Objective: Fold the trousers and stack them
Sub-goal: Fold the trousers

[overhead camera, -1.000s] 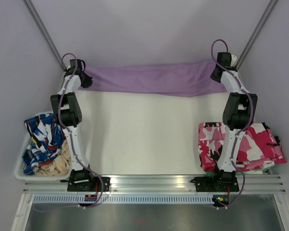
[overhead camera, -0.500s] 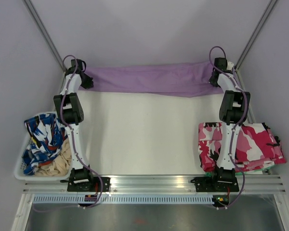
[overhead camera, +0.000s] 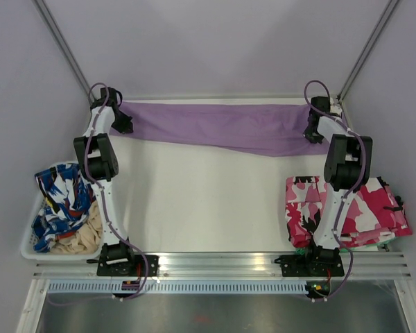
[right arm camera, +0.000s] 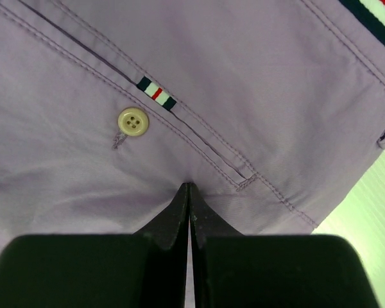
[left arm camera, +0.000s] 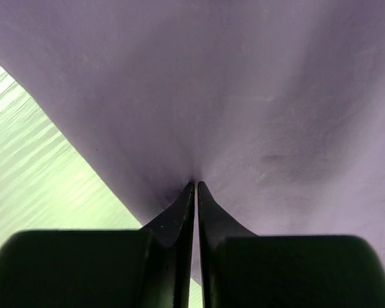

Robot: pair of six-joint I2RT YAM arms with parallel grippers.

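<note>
The trousers [overhead camera: 215,126] are stretched out lengthwise across the 12 o'clock part of the bench [overhead camera: 208,201], running from about 10 o'clock to about 2 o'clock. The lilac cloth is held at both ends. Its lower edge sags slightly toward the 2 o'clock end, where a fold hangs a little nearer. Whether the middle of the cloth rests on the bench or is lifted clear of it cannot be told from above.

The left gripper [overhead camera: 123,121] is placed at the 10 o'clock end. In the left wrist view the left gripper [left arm camera: 196,186] is seen pinched together on a plain part of the trousers [left arm camera: 256,96], with the dark fingers [left arm camera: 173,218] meeting at the tips and the fabric puckered where they bite. A strip of bench [left arm camera: 38,179] is seen at 8 o'clock of that view.

The right gripper [overhead camera: 310,132] is placed at the 2 o'clock end. In the right wrist view the right gripper [right arm camera: 188,186] is clamped on the trousers [right arm camera: 256,83] just below a stitched pocket opening. A pale four-hole button [right arm camera: 133,121] is seen at 10 o'clock of the fingertips, and a small striped tab [right arm camera: 156,94] sits just above it. A striped trim [right arm camera: 372,16] runs along the waistband at 1 o'clock.

A folded pink, white and black camouflage garment [overhead camera: 364,208] lies at 4 o'clock, beside the right arm. At 8 o'clock a white basket [overhead camera: 28,243] holds blue-and-white patterned clothing [overhead camera: 59,198] and a beige cloth [overhead camera: 80,239].
</note>
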